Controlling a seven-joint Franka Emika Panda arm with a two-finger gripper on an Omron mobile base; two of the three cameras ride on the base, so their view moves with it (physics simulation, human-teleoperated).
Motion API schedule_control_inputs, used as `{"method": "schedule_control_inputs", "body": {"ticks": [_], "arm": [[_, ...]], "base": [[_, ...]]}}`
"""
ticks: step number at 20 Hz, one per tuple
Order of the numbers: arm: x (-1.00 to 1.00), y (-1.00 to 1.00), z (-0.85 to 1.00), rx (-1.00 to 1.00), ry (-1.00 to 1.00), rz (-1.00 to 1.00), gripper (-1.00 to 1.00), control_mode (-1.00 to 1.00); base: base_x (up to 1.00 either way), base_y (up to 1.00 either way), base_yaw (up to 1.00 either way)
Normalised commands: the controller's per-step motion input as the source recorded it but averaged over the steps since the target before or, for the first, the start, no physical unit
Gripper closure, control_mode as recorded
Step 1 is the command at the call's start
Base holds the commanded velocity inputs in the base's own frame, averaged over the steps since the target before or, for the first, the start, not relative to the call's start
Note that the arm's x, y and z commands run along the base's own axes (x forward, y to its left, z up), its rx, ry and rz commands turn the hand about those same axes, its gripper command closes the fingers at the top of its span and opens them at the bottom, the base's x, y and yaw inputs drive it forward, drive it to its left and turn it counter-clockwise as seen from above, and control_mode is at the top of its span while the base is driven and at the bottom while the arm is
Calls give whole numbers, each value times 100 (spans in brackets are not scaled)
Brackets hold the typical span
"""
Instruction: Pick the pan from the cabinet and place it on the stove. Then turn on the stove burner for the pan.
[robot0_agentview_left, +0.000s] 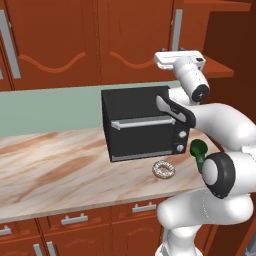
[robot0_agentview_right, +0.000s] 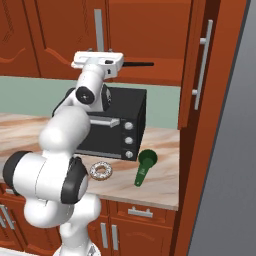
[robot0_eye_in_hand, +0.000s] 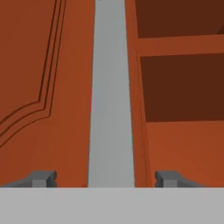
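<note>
Gripper spread wide astride the silver bar handle of the cabinet, pan handle protruding at 3 o'clock of the hand, toaster oven below, donut on counter.

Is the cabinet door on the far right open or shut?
Open. The cabinet door stands swung out edge-on, and shelves show past the end effector.

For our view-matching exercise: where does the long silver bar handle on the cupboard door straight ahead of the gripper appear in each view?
Left base view: the silver bar handle stands at the top, right of centre.
Right base view: it stands at the top, left of centre.
Hand view: it is the wide grey vertical band through the middle.
Shared landmark: the black toaster oven sits below it in both base views.
</note>
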Motion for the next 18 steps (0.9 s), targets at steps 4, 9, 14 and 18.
{"method": "schedule_control_inputs", "body": {"ticks": [4, 9, 14, 18], "arm": [[0, -36, 0, 0, 0, 0, 100, -100], [0, -30, 0, 0, -1, 0, 100, -100], [-2, -8, 2, 0, -3, 0, 100, -100], [-6, -1, 10, -2, -2, -5, 100, -100]], "base": [[0, 0, 0], [0, 0, 0], [0, 0, 0], [0, 0, 0]]}}
